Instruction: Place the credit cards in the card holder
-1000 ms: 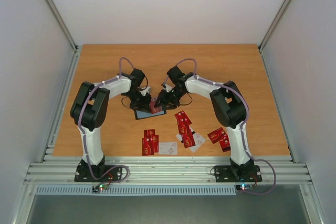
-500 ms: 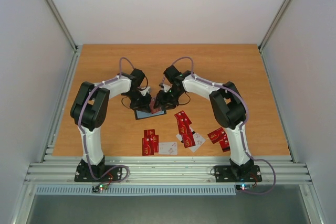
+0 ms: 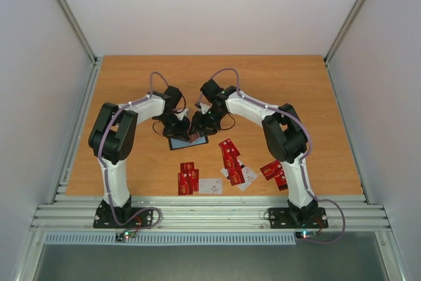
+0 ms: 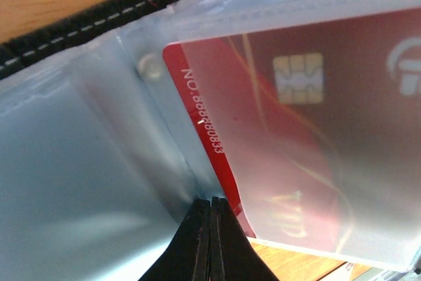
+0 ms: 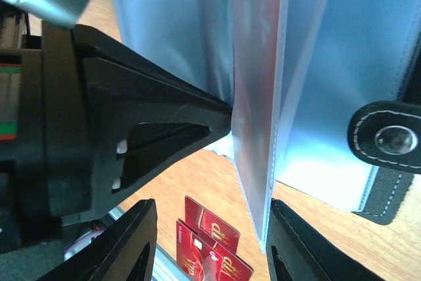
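Two tips of the left claw [image 4: 210, 210] are pressed tight together with no gap, their point set against the fold of a clear pocket leaf of the card holder [image 4: 79, 182]. A thin film may be caught between them, but the view is too close to tell. Just beside that point, a red card [image 4: 289, 129] sits most of the way inside the frosted pocket, chip and number showing through. The right claw [image 5: 209, 231] stands half spread, its fingers on either side of that pocket's lower edge and closed on nothing. The holder lies open at mid counter [image 3: 296, 97] between both arms, its black snap tab [image 5: 388, 137] flat over a clear pocket. Loose credit cards [image 3: 230, 154] lie in small clusters nearer the arm bases, well apart from it.
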Robot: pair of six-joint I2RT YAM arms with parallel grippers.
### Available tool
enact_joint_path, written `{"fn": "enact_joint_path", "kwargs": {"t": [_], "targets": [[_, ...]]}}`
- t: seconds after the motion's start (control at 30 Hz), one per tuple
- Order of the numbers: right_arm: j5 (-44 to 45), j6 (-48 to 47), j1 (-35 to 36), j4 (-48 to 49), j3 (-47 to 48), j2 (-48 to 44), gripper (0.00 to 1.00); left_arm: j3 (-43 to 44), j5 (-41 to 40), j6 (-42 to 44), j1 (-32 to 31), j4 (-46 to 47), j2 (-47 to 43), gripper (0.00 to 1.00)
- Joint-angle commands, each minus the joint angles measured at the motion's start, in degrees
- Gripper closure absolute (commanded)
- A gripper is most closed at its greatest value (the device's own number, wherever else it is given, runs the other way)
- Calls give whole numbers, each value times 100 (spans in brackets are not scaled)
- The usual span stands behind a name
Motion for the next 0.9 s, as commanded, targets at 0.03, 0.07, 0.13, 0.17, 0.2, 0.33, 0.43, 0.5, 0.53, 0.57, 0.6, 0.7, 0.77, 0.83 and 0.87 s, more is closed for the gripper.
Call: {"fn": "enact_joint_path", "kwargs": {"t": [0.03,0.07,0.13,0.17,0.2,0.33,0.43,0.5,0.53,0.57,0.6,0.7,0.77,0.83,0.87], "targets": [[60,-65,99,-170,214,-132,54,118,-139,-43,-66,97,-137,98],[60,-66,99,-174,232,-129,54,132,-152,-48,-66,67,-171,98],[52,-68,105,-181,258,-127,54,127,-203,-74,-44,13,-287,97],[45,-69,120,-183,272,-127,54,106,-228,-103,-27,-6,-352,97],[39,-67,128,-183,287,-122,54,77,-256,-120,-1,-26,-421,97],[25,-58,152,-192,351,-71,54,-77,-238,-270,132,-45,-773,95],[17,-44,184,-200,381,-43,54,-255,-229,-387,262,-44,-1067,95],[17,-44,199,-199,383,-33,54,-379,-245,-433,339,-55,-1287,94],[17,-46,204,-201,388,-24,54,-449,-252,-459,376,-65,-1395,94],[17,-39,216,-201,384,-21,54,-513,-265,-468,407,-72,-1519,94],[17,-38,219,-197,384,-14,54,-588,-283,-487,444,-78,-1681,94],[33,-37,242,-212,412,30,54,-867,-344,-516,563,-106,-2060,94],[65,-21,266,-258,494,88,54,-1042,-394,-540,615,-140,-2333,94],[69,-29,323,-332,702,191,54,-1215,-453,-568,659,-175,-2617,94],[57,-40,369,-373,822,252,54,-1305,-486,-591,676,-200,-2769,94]]}}
